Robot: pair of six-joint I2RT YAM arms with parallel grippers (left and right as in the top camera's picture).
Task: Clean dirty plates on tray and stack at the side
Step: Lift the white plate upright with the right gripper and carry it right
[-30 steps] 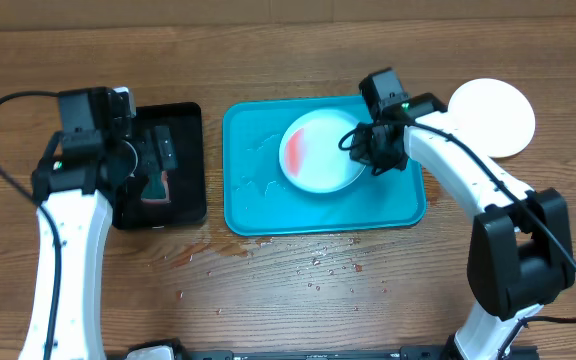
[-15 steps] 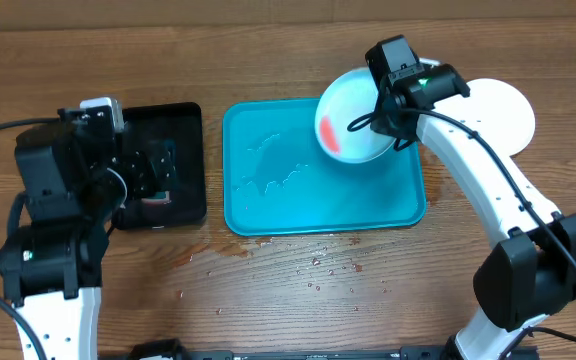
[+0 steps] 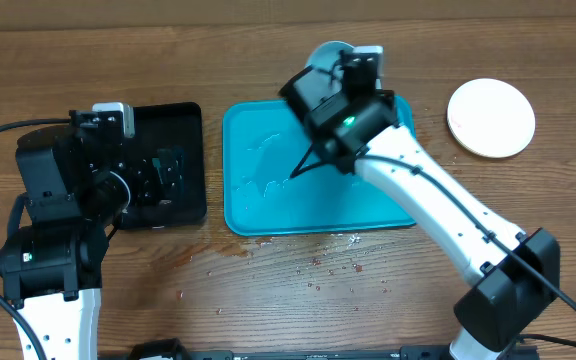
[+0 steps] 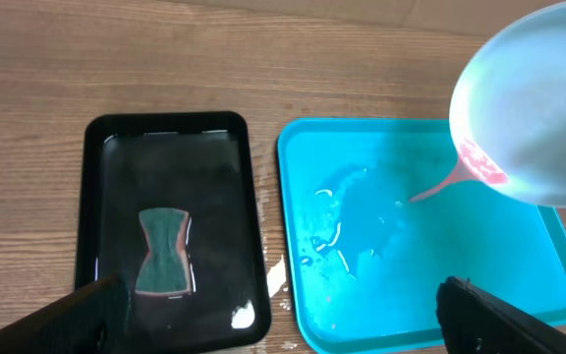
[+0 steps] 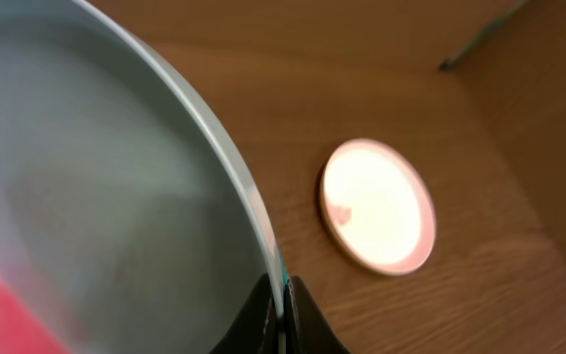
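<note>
The black tray [image 4: 254,197] holds a green sponge [image 4: 162,251] lying in shallow water. The turquoise tray [image 4: 430,265] carries only wet streaks. The light blue rimmed plate [image 4: 538,108] is lifted above that tray's far edge and tilted steeply, with a red smear [image 4: 480,165] at its low side. The right jaws are clamped on its rim. The left jaws stand wide apart above the black tray, gripping nothing. A white plate [image 3: 491,117] sits near the counter's far right corner.
</note>
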